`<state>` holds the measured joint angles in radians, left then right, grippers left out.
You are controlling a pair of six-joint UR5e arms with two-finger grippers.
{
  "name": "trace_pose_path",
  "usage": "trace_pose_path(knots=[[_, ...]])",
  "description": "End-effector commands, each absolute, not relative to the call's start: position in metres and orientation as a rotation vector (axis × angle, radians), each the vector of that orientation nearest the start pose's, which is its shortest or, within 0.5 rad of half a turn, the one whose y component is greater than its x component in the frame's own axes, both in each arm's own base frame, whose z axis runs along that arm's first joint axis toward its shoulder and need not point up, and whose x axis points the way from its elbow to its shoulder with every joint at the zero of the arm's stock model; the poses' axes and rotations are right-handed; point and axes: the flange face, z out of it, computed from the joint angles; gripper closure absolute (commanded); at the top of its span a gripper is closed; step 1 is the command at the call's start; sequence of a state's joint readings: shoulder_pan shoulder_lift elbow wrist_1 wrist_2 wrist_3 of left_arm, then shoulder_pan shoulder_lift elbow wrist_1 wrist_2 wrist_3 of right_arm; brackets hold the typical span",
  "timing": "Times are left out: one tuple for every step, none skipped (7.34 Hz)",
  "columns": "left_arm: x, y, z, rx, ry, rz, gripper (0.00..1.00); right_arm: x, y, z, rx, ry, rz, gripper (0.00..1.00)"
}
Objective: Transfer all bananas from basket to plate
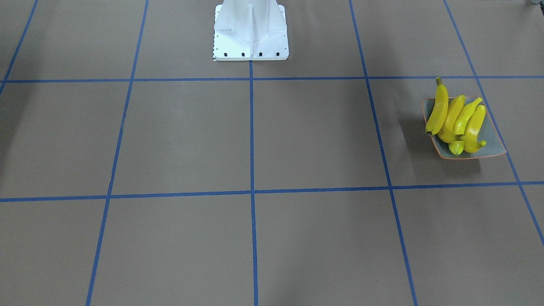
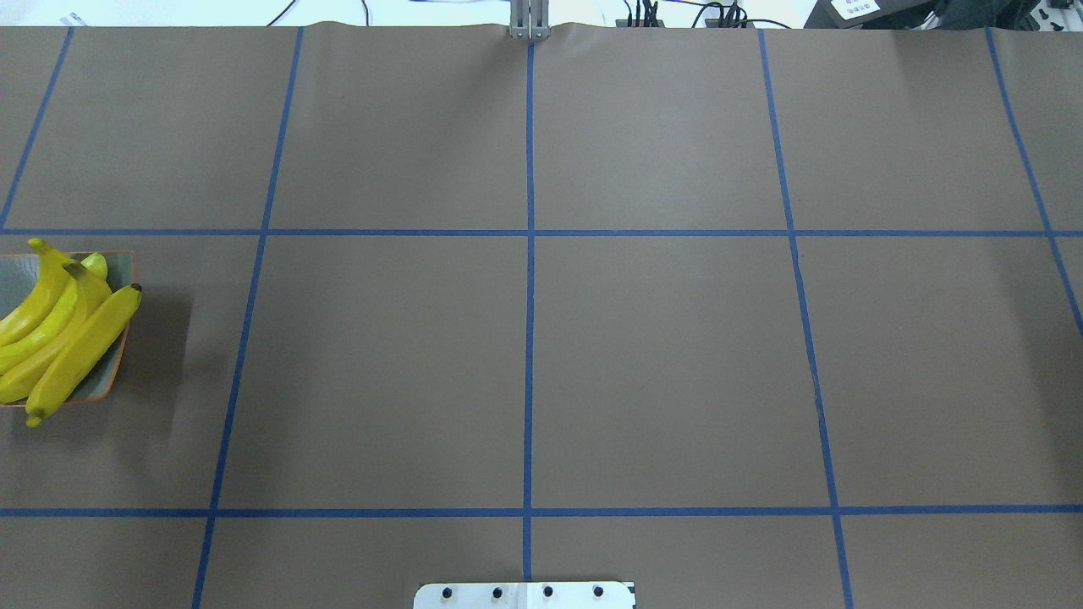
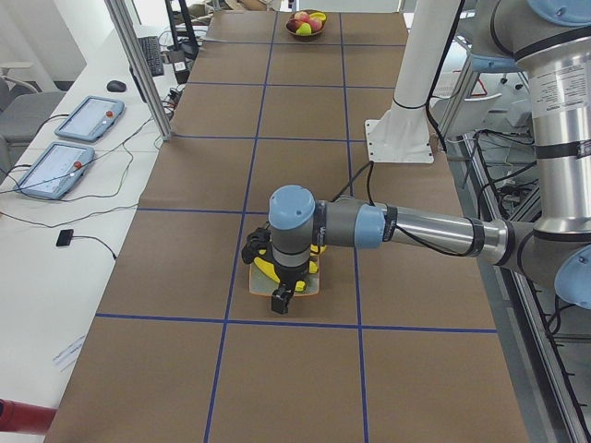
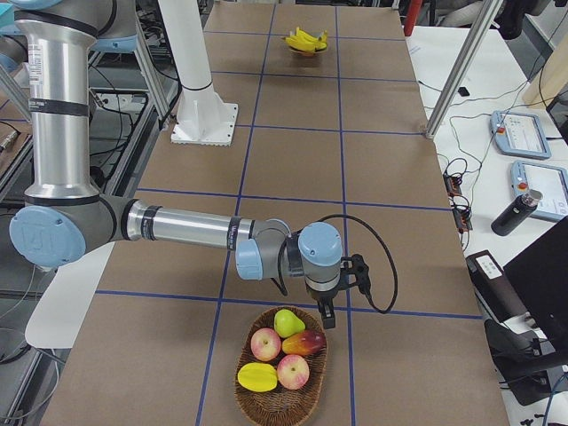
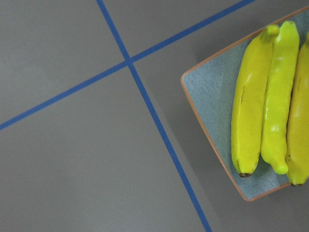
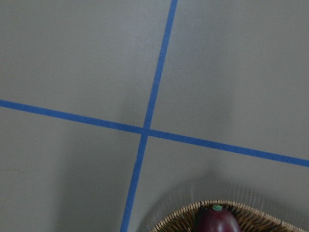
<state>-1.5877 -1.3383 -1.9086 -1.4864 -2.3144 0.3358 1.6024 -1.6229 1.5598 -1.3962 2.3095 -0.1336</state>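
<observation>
Several yellow bananas lie side by side on the small square grey-green plate, one overhanging its edge. They also show in the overhead view on the plate at the left edge, and in the left wrist view on the plate. My left gripper hangs over the plate; I cannot tell whether it is open or shut. My right gripper hovers just behind the wicker basket; I cannot tell its state either. No banana shows in the basket.
The basket holds apples, a pear and other fruit; its rim and a dark red fruit show in the right wrist view. The white robot base stands mid-table. Tablets and cables lie on the side desk.
</observation>
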Motion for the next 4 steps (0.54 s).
trace_pose_path(knots=[[-0.086,-0.378,0.624,0.134,0.838,0.199,0.00,0.089,-0.454,0.645,0.120,-0.730,-0.131,0.00],[-0.087,-0.376,0.614,0.141,0.836,0.183,0.00,0.091,-0.450,0.642,0.125,-0.727,-0.126,0.00],[-0.086,-0.376,0.629,0.120,0.843,0.178,0.00,0.099,-0.452,0.635,0.135,-0.727,-0.110,0.00],[-0.087,-0.375,0.620,0.136,0.840,0.183,0.00,0.100,-0.452,0.620,0.120,-0.720,-0.100,0.00]])
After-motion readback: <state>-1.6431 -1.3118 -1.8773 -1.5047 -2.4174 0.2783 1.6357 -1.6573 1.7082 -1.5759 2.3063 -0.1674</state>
